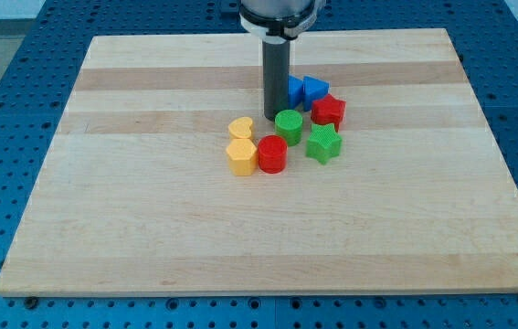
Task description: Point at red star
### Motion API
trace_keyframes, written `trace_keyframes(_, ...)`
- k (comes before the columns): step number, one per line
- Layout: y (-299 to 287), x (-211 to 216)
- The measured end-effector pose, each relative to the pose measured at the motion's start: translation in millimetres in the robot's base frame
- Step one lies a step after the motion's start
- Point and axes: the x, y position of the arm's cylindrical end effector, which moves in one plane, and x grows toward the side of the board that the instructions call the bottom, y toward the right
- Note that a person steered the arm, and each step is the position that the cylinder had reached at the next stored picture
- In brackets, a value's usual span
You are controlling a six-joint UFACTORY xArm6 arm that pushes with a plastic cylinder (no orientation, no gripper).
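The red star (pixel 329 111) lies on the wooden board (pixel 149 210), right of the middle, at the right side of a tight cluster of blocks. My tip (pixel 275 117) stands to the star's left, about a block's width away, with a green cylinder (pixel 288 124) just to its lower right. Part of a blue block (pixel 294 90) shows behind the rod, and a blue triangle (pixel 315 89) sits just above the star. A green star (pixel 323 143) lies right below the red star.
A red cylinder (pixel 272 153) sits below my tip. A yellow heart (pixel 241 128) and a yellow hexagon (pixel 241 156) lie at the cluster's left. The board rests on a blue perforated table (pixel 3 55).
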Motion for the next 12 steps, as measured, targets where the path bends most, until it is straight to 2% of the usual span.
trace_keyframes(7,-5.5,61.0)
trace_keyframes(12,114.8,58.6)
